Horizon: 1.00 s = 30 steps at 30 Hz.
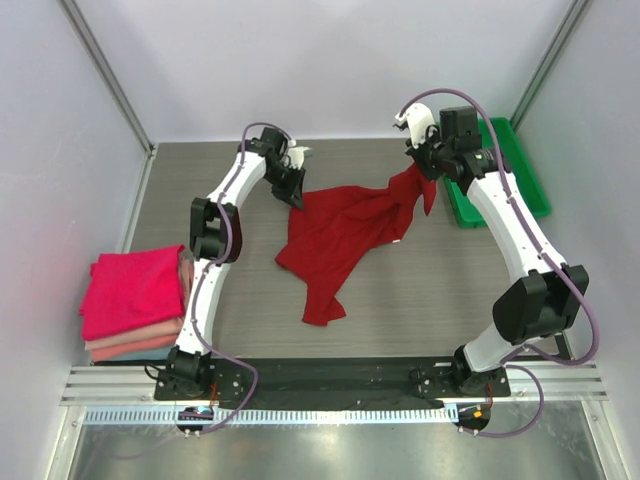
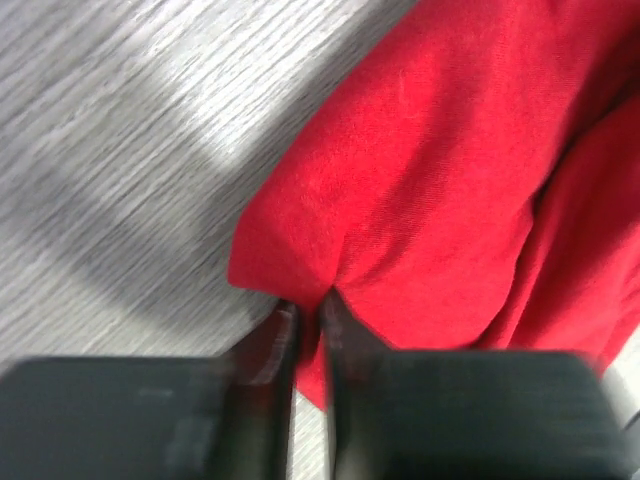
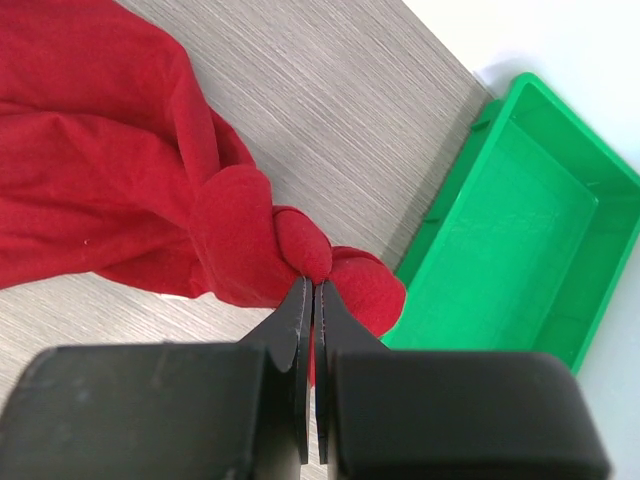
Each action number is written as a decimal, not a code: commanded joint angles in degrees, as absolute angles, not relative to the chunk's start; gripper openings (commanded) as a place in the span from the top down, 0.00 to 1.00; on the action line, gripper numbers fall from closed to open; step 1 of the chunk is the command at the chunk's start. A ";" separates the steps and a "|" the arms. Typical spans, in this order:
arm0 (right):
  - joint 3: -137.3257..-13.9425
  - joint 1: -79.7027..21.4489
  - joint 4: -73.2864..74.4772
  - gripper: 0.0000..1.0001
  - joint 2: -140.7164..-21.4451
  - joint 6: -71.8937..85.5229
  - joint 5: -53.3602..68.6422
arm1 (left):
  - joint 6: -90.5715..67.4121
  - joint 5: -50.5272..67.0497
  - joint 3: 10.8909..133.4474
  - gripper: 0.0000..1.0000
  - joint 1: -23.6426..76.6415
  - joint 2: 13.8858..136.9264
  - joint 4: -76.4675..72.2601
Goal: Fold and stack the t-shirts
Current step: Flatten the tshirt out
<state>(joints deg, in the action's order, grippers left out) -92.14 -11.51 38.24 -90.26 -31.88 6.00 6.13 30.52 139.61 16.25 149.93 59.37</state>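
The large dark crimson red t-shirt (image 1: 340,235) lies crumpled on the middle of the table, stretched between both arms. My left gripper (image 1: 294,195) is shut on its left edge (image 2: 330,270), low by the table. My right gripper (image 1: 418,168) is shut on a bunched fold at its right end (image 3: 300,250) and holds that end lifted. A stack of folded t-shirts sits at the left: bright magenta-pink (image 1: 135,290) on top, salmon and pale pink layers (image 1: 130,345) beneath.
A green plastic tray (image 1: 500,185) stands at the back right, close beside my right gripper; it also shows in the right wrist view (image 3: 510,250). Grey wood-grain table (image 1: 420,290) with white walls around. A metal rail runs along the near edge.
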 commanded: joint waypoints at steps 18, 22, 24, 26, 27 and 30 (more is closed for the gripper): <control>-122.35 -11.51 33.31 0.99 -104.34 -33.92 1.75 | 14.84 34.63 129.04 0.98 13.61 105.22 61.77; -113.84 -11.60 33.49 0.99 -99.15 -34.45 3.16 | 19.60 35.15 116.06 0.85 16.43 97.06 68.90; -108.12 -11.60 34.36 0.99 -95.73 -35.33 3.77 | 19.60 38.82 111.55 0.75 17.31 94.84 71.45; -103.20 -11.51 37.94 0.99 -92.74 -37.77 6.67 | 19.16 41.30 106.02 0.59 18.28 91.77 73.65; -101.53 -11.86 38.75 0.99 -92.03 -38.40 6.85 | 18.46 41.74 104.52 0.55 18.46 90.89 73.74; -93.97 -11.95 38.67 0.99 -89.13 -40.25 5.46 | 17.14 37.20 100.20 0.50 18.46 89.21 69.45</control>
